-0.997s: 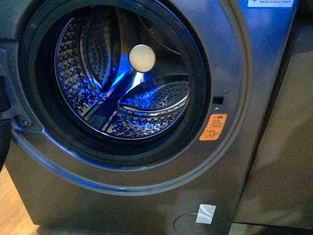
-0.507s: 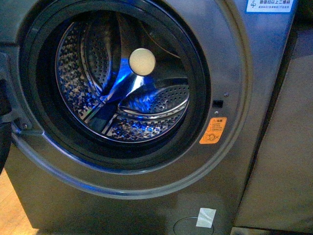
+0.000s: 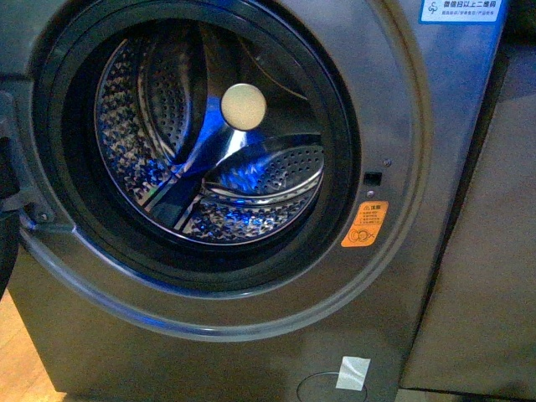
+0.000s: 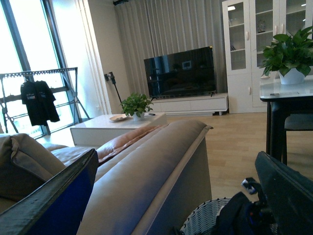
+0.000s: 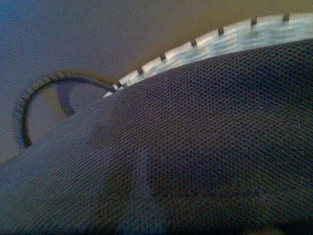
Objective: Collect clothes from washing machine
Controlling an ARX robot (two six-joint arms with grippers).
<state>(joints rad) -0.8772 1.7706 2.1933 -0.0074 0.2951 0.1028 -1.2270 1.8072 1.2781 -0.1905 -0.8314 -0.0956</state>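
Note:
The washing machine (image 3: 394, 100) fills the front view, its door open and the perforated steel drum (image 3: 209, 134) lit blue, with no cloth showing inside. Neither arm shows in that view. In the right wrist view the dark navy clothes (image 5: 186, 156) cover nearly the whole picture, right against the camera, and hide my right gripper's fingers, which are shut on them. The clothes (image 4: 234, 215) also show as a dark bundle over the woven basket (image 4: 198, 224). My left gripper (image 4: 176, 164) is open, its two dark fingers (image 4: 54, 196) wide apart, with nothing between them.
The basket's pale woven rim (image 5: 220, 36) and looped handle (image 5: 27, 107) lie just past the cloth. A grey sofa back (image 4: 146, 171) stands beside the basket. A dark table (image 4: 283, 98) with a plant stands on the wooden floor (image 4: 234, 142).
The washing machine has shifted slightly lower in the front view, bringing more of the blue-white label into sight. The drum looks the same.

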